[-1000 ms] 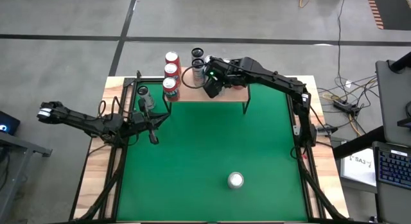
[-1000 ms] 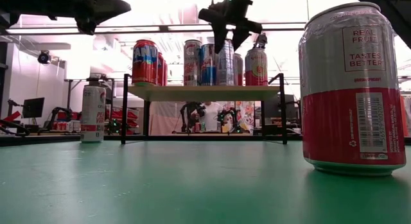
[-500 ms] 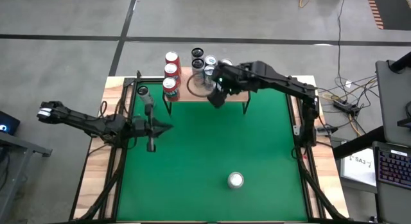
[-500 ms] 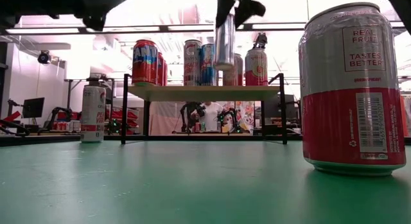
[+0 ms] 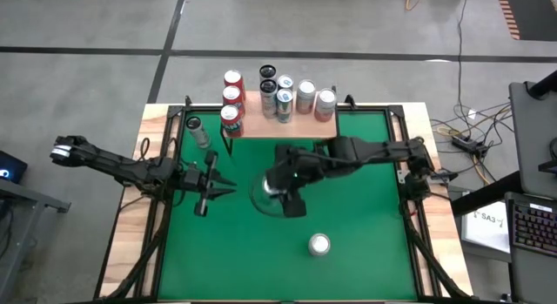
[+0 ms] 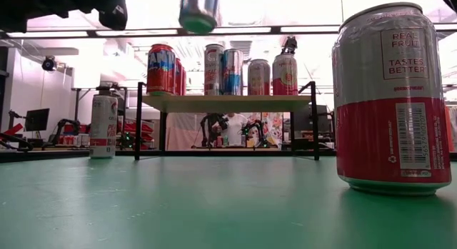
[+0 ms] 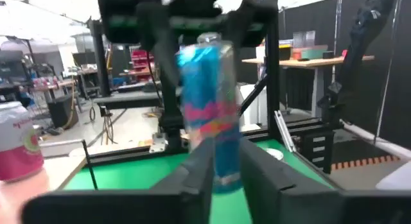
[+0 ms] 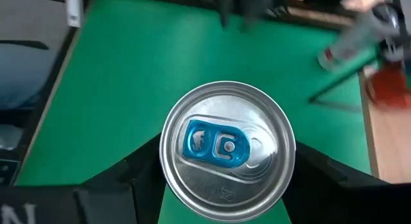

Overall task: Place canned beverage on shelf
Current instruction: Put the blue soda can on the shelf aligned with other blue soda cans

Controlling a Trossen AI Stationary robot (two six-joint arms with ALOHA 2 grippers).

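My right gripper point(image 5: 280, 192) is shut on a slim blue and pink can point(image 7: 209, 115) with a silver top point(image 8: 228, 150), high over the middle of the green table. The same can shows at the top of the low view point(image 6: 198, 10). My left gripper point(image 5: 224, 184) is open and empty, level, just to the can's left, its fingers point(image 7: 199, 179) pointing at it. The shelf point(image 5: 300, 123), a light wood top on black legs, stands at the far edge and carries several cans on their bases. My right gripper pinches the can's side wall near its top rim point(image 8: 168, 161) between its two fingers, one on each side. The fingers come from above, pointing down along the can. The can hangs below them, slightly tilted, its base point(image 6: 197, 22) lifted clear of the table.
A red and silver can point(image 5: 319, 244) stands near the front edge and looms large in the low view point(image 6: 393, 99). Another can point(image 5: 198, 130) stands left of the shelf. The table's black frame posts run along both sides.
My right gripper has lifted the slim can off the shelf and carried it toward the table's near edge, out over the table's middle, still shut on it. My left gripper has shifted slightly toward the near edge and turned toward the can.
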